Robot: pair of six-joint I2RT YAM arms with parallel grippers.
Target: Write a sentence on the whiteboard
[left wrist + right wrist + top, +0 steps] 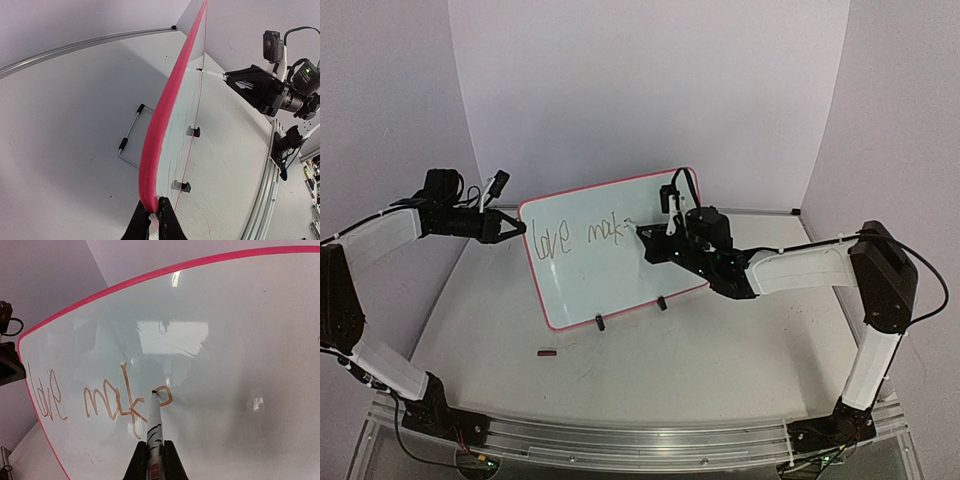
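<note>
The table (720, 370) lies broad and mostly bare in front of the whiteboard (610, 285). The whiteboard stands tilted back on its two clip feet (600, 322), turned a little so that its left edge is nearest the left arm.

The left gripper (155, 216) is pressed together on the whiteboard's red frame at the upper part of that left edge, steadying it. The right gripper (155, 454) is in front of the whiteboard's middle and pinches a marker (154, 422), whose tip touches the glossy face.

The sentence (100, 400) sits on the whiteboard's upper left. "love" is finished, and a second word reads "mak" with a small loop forming under the tip. I judge the writing to be early, with most of the words left.

To the right of that loop the whiteboard is bare up to its right frame. The whole lower half is bare too, enough for a second line. The right arm crosses in front of the whiteboard's right half.

Behind the whiteboard a wire stand (131, 131) rests on the table, and a small dark red piece (548, 352) lies just in front of the lower left corner.
</note>
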